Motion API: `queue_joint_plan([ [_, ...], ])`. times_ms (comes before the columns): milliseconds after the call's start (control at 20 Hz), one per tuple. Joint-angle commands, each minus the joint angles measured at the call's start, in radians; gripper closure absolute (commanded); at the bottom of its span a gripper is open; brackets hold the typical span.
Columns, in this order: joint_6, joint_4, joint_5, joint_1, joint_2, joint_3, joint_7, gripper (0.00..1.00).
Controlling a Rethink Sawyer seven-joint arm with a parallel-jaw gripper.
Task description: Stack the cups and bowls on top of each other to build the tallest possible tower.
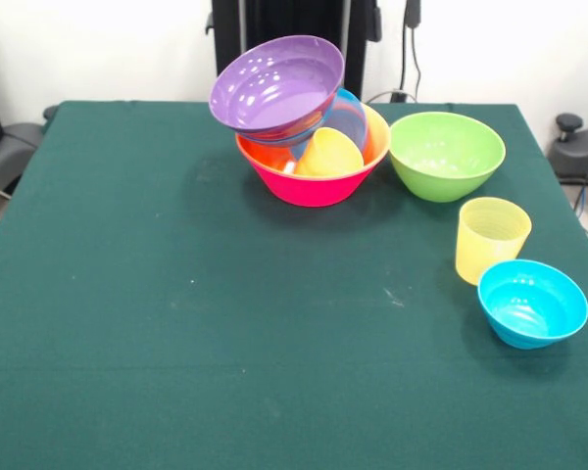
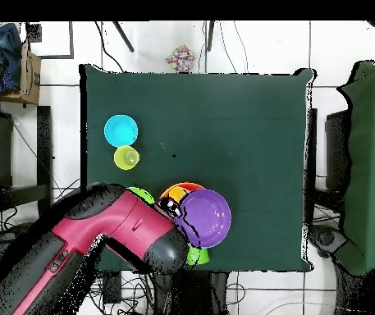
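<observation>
Sitting nearest the front edge of the green-clothed bench, close to its right edge in the front view, is a small glossy sky-blue plastic bowl, with a ribbed translucent pale-yellow plastic cup just behind it and a medium lime-green plastic bowl farther back. At the far edge, near the middle, leans the tower: a large pink plastic bowl lowest, an orange bowl's rim inside it, a yellow-orange cup on its side, a blue bowl and a wide shallow purple bowl tilted on top. Overhead, the red and black arm reaches beside the pile; its pincer is hidden, so I cannot tell its state. Stacking seems midway; a sensible next move would be lifting a loose piece onto the pile without tipping it. No writing is readable.
</observation>
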Motion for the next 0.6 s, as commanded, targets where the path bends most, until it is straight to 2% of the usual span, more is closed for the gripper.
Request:
queue_joint_plan([
  [50, 0.073, -0.050, 0.033, 0.018, 0.049, 0.204, -0.018, 0.00],
  [600, 0.154, -0.081, 0.069, 0.047, 0.106, 0.195, 0.058, 0.00],
])
